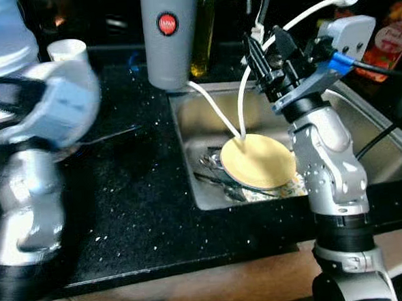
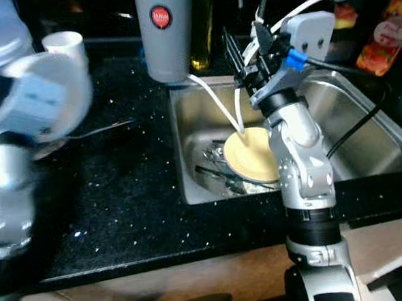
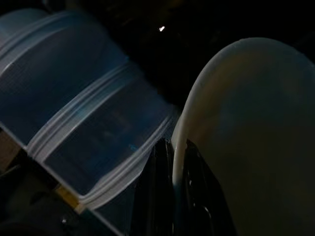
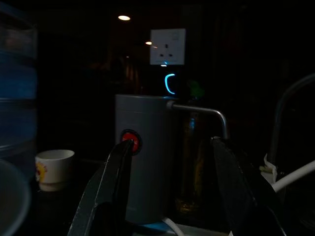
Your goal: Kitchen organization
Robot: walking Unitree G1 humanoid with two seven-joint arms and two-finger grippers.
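Left eye view shows the black speckled counter (image 1: 137,216) nearest, with the blurred left arm over its left side; the left gripper (image 3: 172,196) has its jaws closed on the rim of a white bowl (image 3: 246,137); the right gripper (image 1: 260,58) hangs over the steel sink (image 1: 364,140), jaws apart and empty; in the basin lies a yellow plate (image 1: 259,160) on cutlery; behind stand a grey dispenser (image 1: 170,36) and a white cup (image 1: 67,49).
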